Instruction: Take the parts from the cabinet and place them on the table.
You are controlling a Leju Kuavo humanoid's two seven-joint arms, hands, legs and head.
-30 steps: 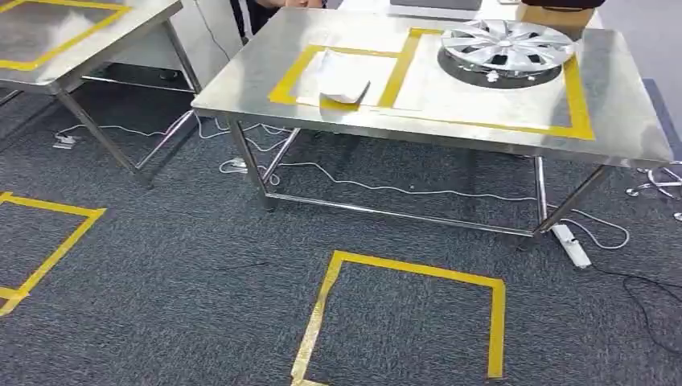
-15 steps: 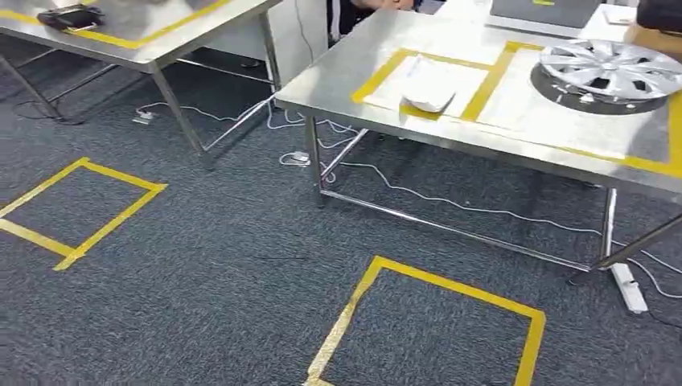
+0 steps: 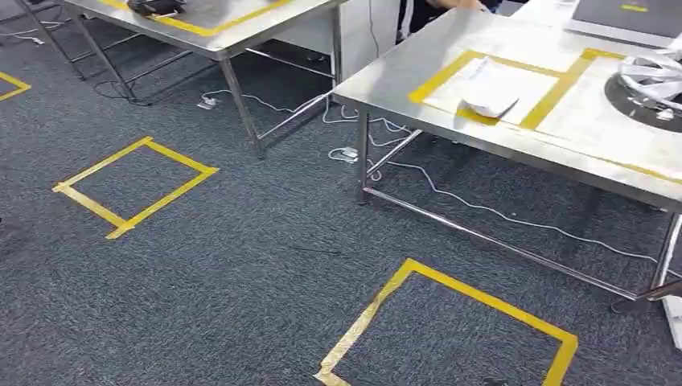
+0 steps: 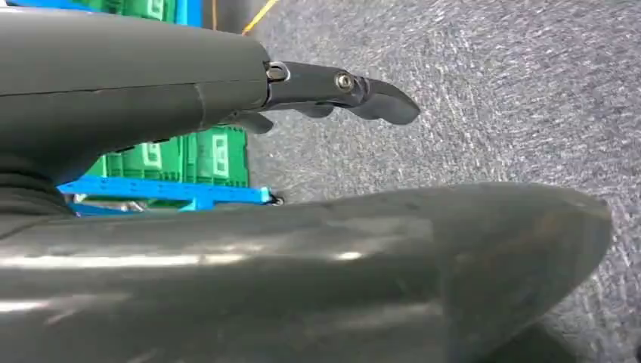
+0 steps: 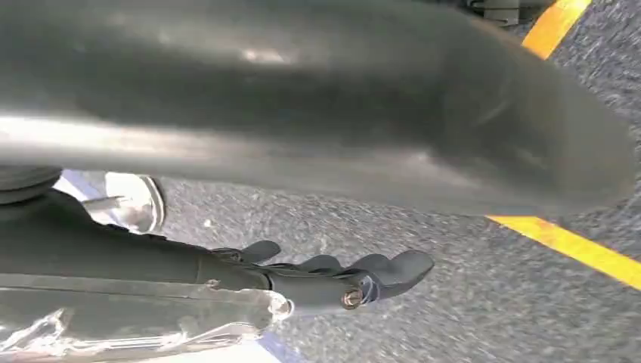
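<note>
A silver hubcap lies at the right edge of the steel table, partly cut off by the picture's edge. A white part rests inside a yellow-taped rectangle on the same table. My left hand hangs over the grey carpet with its fingers stretched out and nothing in them. Behind it stands a blue rack with green crates. My right hand also hangs above the carpet, fingers apart and holding nothing. Crinkled clear plastic shows beside it; what it belongs to is unclear.
A second steel table stands at the back left with a dark object on it. Three yellow tape squares mark the carpet. White cables run under the tables. A person stands behind them.
The camera has swung left, so the whole scene has shifted right; the hubcap now sits at the picture's edge. Nothing on the tables has moved.
</note>
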